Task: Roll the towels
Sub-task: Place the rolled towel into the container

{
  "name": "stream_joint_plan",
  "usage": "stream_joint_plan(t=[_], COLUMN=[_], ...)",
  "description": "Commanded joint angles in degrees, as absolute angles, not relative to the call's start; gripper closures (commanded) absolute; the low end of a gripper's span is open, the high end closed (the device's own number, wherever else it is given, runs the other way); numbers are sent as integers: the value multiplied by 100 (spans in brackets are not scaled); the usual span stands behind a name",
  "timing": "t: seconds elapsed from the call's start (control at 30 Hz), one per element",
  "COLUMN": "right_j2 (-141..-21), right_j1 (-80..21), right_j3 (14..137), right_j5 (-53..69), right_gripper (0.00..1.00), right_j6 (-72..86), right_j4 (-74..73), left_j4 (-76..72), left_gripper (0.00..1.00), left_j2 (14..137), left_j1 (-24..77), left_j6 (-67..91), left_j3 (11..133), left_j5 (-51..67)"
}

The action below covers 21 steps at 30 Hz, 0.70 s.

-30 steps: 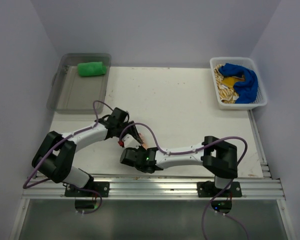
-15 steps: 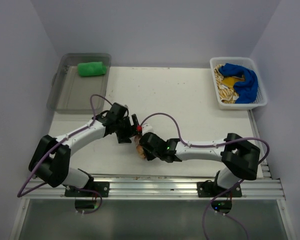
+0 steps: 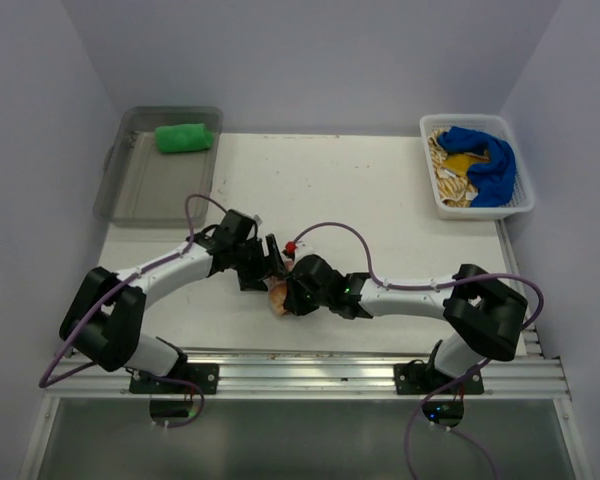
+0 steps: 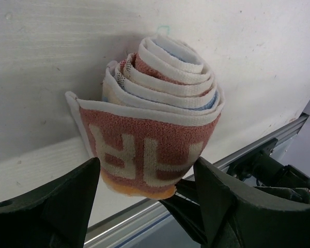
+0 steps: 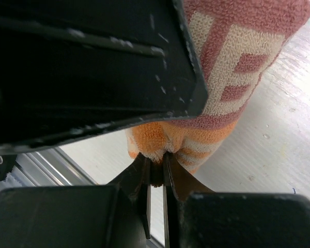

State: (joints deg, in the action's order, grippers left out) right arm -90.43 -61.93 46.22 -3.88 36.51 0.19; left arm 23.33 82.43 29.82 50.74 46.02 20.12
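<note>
**Orange-and-white roll held at near table edge; two towels not yet rolled**

At the bottom of the top view, the aluminium rail (image 3: 310, 375) carrying both arm bases is noted. Just above it, at lower centre of the frame, the orange-and-white towel (image 3: 278, 297) is found on the table (image 3: 380, 210) as a tight roll, with both grippers met over it.

The right gripper (image 5: 156, 164) is seen closed to a pinch on an orange edge of the cloth, low in the right wrist view. A small fold is nipped between the fingertips. The left gripper (image 4: 147, 173) is seen spread wide, with one finger on each side of the roll. No squeeze is evident, and whether the pads touch the cloth cannot be told.

The towel is judged light, soft and compressible, with a terry surface that is not slippery. The spiral layers shown in the left wrist view are judged liable to spring loose if the outer end is let go. A hold across the middle of the roll's body, over the loose end, is recommended. A pinch on one layer alone is likely to peel the roll open.

Further back, at upper left, a green towel (image 3: 184, 137) is recorded already rolled in a clear bin (image 3: 140, 185). At upper right, a blue towel (image 3: 488, 160) and a yellow-tan towel (image 3: 446, 170) are recorded crumpled in a white basket (image 3: 480, 213), not yet rolled.
</note>
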Motion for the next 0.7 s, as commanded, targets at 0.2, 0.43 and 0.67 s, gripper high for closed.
stream_joint_plan(t=[0.2, 0.43, 0.67], right_j2=[-8947, -8895, -8956], right_j1=[-6179, -6091, -6038], right_j3=[4430, 4210, 4087], right_j5=[-141, -35, 104], right_gripper=[100, 100, 100], right_j6=[3788, 3928, 4069], right_j4=[193, 404, 659], left_j4=[1433, 1117, 1020], left_gripper=[21, 21, 32], left_j2=[8797, 9096, 9351], left_j1=[3059, 3129, 3322], left_j6=[4913, 4878, 5001], left_j3=[4412, 4395, 4509], left_j5=[2505, 2566, 2531])
